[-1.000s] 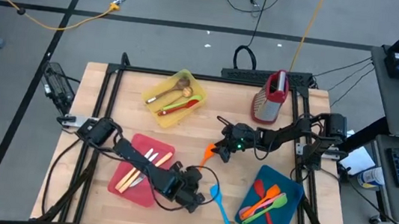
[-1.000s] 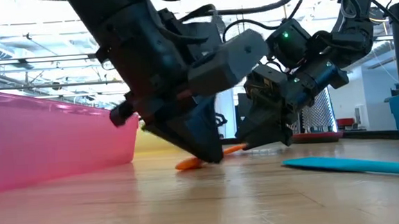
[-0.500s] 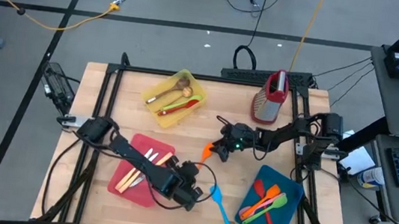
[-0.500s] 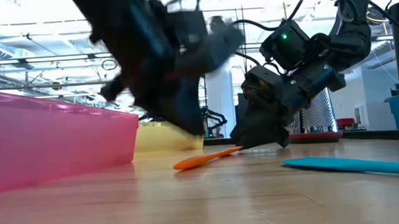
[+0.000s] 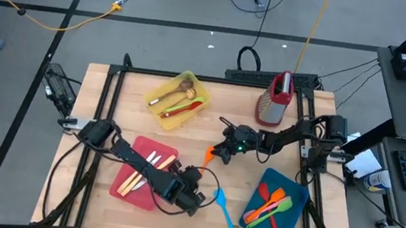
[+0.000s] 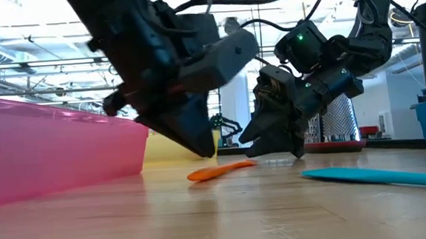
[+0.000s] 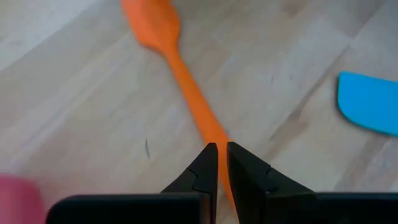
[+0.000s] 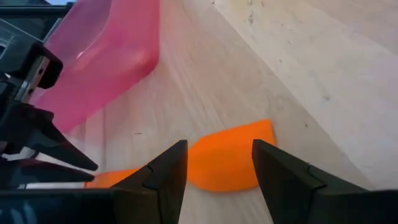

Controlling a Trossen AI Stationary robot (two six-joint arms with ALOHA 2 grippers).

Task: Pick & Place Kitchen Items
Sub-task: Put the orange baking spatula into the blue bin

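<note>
An orange spatula (image 5: 209,158) lies flat on the wooden table between my two grippers. My right gripper (image 8: 219,149) is open and low over the table. Its fingers stand on either side of the spatula's broad blade (image 8: 229,157); whether they touch it, I cannot tell. My left gripper (image 7: 222,152) is shut and hangs just above the table over the handle (image 7: 198,99); in the low view its tip (image 6: 204,148) is clear of the spatula (image 6: 220,170). A blue spatula (image 5: 226,213) lies flat nearer the front edge.
A yellow tray (image 5: 178,100) at the back, a pink-red tray (image 5: 142,175) under my left arm and a blue tray (image 5: 278,207) at the front right each hold utensils. A red grater (image 5: 276,99) stands at the back right.
My left gripper, still shut, has risen from the table at the orange spatula's handle and now hangs a little above it. The spatula now lies flat, its blade end slightly further left.
</note>
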